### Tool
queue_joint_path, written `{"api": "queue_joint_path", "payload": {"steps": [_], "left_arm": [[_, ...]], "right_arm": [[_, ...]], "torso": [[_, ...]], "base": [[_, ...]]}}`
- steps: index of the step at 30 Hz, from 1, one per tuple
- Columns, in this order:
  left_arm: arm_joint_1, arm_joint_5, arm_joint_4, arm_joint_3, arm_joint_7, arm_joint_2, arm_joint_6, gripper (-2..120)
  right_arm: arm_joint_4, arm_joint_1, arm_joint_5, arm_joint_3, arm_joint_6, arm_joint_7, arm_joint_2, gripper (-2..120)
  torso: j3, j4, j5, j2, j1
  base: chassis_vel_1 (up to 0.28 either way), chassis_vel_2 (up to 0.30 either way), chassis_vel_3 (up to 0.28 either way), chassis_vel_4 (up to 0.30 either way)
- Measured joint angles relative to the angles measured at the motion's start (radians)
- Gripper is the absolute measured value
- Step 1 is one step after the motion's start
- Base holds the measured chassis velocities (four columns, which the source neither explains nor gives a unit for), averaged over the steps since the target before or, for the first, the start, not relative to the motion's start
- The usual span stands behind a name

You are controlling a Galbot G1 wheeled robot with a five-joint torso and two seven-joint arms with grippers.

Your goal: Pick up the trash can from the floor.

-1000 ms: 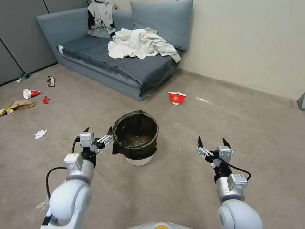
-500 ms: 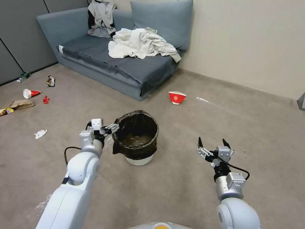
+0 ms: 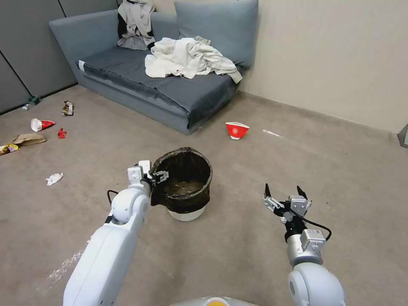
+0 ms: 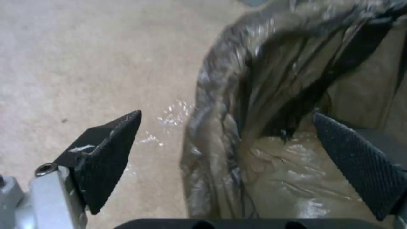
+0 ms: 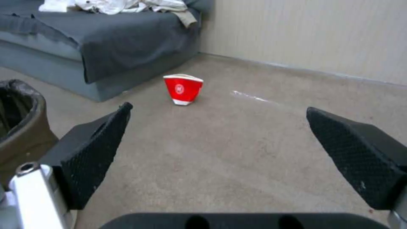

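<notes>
Since a second ago the left gripper [image 3: 159, 175] has advanced from beside the trash can [image 3: 182, 182] to its near rim; the can has not shifted. It stands upright on the floor [image 3: 238, 238], in front of the sofa [image 3: 170, 91]. Left jaws are open, straddling the bag-covered rim, one outside, one inside. Right gripper [image 3: 282, 195] hangs well apart to the right, jaws open. Red bowl [image 3: 236, 130] lies beyond.

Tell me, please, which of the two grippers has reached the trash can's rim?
The left gripper, open astride the bagged rim of the trash can; the right gripper hovers open, well apart.
</notes>
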Motion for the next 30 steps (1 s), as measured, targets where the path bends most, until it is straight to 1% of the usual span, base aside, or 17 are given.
{"api": "queue_joint_path", "payload": {"steps": [5, 7, 8, 11, 12, 13, 15, 16, 17, 19, 20, 22, 23, 24, 25, 29, 30], "left_arm": [[-0.009, -0.002, 0.025, 0.001, -0.005, -0.015, 0.003, 100], [-0.014, 0.001, 0.035, 0.005, -0.029, -0.031, 0.013, 93], [-0.014, 0.001, 0.035, 0.005, -0.029, -0.031, 0.013, 93], [-0.022, 0.004, 0.052, 0.009, -0.044, -0.043, 0.013, 78], [-0.022, 0.004, 0.052, 0.009, -0.044, -0.043, 0.013, 78], [-0.025, 0.004, 0.057, 0.009, -0.045, -0.045, 0.011, 74], [-0.028, 0.004, 0.065, 0.009, -0.047, -0.048, 0.007, 63], [-0.028, 0.004, 0.065, 0.009, -0.047, -0.048, 0.007, 63], [-0.029, 0.004, 0.067, 0.009, -0.049, -0.049, 0.006, 59], [-0.031, 0.006, 0.073, 0.010, -0.054, -0.051, 0.002, 49], [-0.031, 0.006, 0.073, 0.010, -0.054, -0.051, 0.002, 49], [-0.032, 0.008, 0.076, 0.012, -0.064, -0.052, -0.008, 37], [-0.032, 0.008, 0.076, 0.012, -0.064, -0.052, -0.008, 37], [-0.031, 0.008, 0.077, 0.014, -0.068, -0.051, -0.016, 31], [-0.031, 0.008, 0.077, 0.014, -0.068, -0.051, -0.016, 31], [-0.025, 0.007, 0.073, 0.016, -0.071, -0.049, -0.043, 13], [-0.025, 0.007, 0.073, 0.016, -0.071, -0.049, -0.043, 13]], "right_arm": [[-0.004, -0.003, -0.016, -0.006, 0.010, 0.000, 0.001, 100], [-0.006, -0.002, -0.019, -0.010, 0.011, 0.000, 0.002, 100], [-0.006, -0.002, -0.019, -0.010, 0.011, 0.000, 0.002, 100], [-0.008, -0.001, -0.020, -0.013, 0.011, 0.000, 0.002, 100], [-0.008, -0.001, -0.020, -0.013, 0.011, 0.000, 0.002, 100], [-0.008, -0.001, -0.020, -0.014, 0.013, 0.000, 0.001, 100], [-0.008, -0.001, -0.020, -0.014, 0.015, 0.000, 0.001, 100], [-0.008, -0.001, -0.020, -0.014, 0.015, 0.000, 0.001, 100], [-0.008, -0.001, -0.020, -0.014, 0.016, 0.000, 0.001, 100], [-0.008, -0.001, -0.020, -0.014, 0.017, 0.000, 0.000, 100], [-0.008, -0.001, -0.020, -0.014, 0.017, 0.000, 0.000, 100], [-0.008, -0.001, -0.020, -0.013, 0.018, 0.000, 0.000, 100], [-0.008, -0.001, -0.020, -0.013, 0.018, 0.000, 0.000, 100], [-0.008, -0.001, -0.020, -0.013, 0.018, 0.000, 0.000, 100], [-0.008, -0.001, -0.020, -0.013, 0.018, 0.000, 0.000, 100], [-0.009, 0.001, -0.020, -0.013, 0.018, -0.001, -0.002, 100], [-0.009, 0.001, -0.020, -0.013, 0.018, -0.001, -0.002, 100]], "torso": [[0.000, 0.0000, 0.0000, 0.000, 0.000], [0.000, 0.0000, 0.0000, 0.000, 0.000], [0.000, 0.0000, 0.0000, 0.000, 0.000], [0.000, 0.0000, 0.0000, 0.000, 0.000], [0.000, 0.0000, 0.0000, 0.000, 0.000], [0.000, 0.0000, 0.0001, 0.000, 0.000], [0.000, 0.0001, 0.0002, 0.000, 0.000], [0.000, 0.0001, 0.0002, 0.000, 0.000], [0.000, 0.0001, 0.0002, 0.000, 0.000], [0.000, 0.0000, 0.0002, 0.000, 0.000], [0.000, 0.0000, 0.0002, 0.000, 0.000], [0.000, 0.0001, 0.0001, 0.000, 0.000], [0.000, 0.0001, 0.0001, 0.000, 0.000], [0.000, 0.0001, 0.0000, 0.000, 0.000], [0.000, 0.0001, 0.0000, 0.000, 0.000], [0.000, 0.0001, 0.0000, 0.000, 0.000], [0.000, 0.0001, 0.0000, 0.000, 0.000]], "base": [[0.000, 0.000, 0.000, 0.000], [0.000, 0.000, 0.000, 0.000], [0.000, 0.000, 0.000, 0.000], [0.000, 0.000, 0.000, 0.000], [0.000, 0.000, 0.000, 0.000], [0.000, 0.000, 0.000, 0.000], [0.000, 0.000, 0.000, 0.000], [0.000, 0.000, 0.000, 0.000], [0.000, 0.000, 0.000, 0.000], [0.000, 0.000, 0.000, 0.000], [0.000, 0.000, 0.000, 0.000], [0.000, 0.000, 0.000, 0.000], [0.000, 0.000, 0.000, 0.000], [0.000, 0.000, 0.000, 0.000], [0.000, 0.000, 0.000, 0.000], [0.000, 0.000, 0.000, 0.000], [0.000, 0.000, 0.000, 0.000]]}}
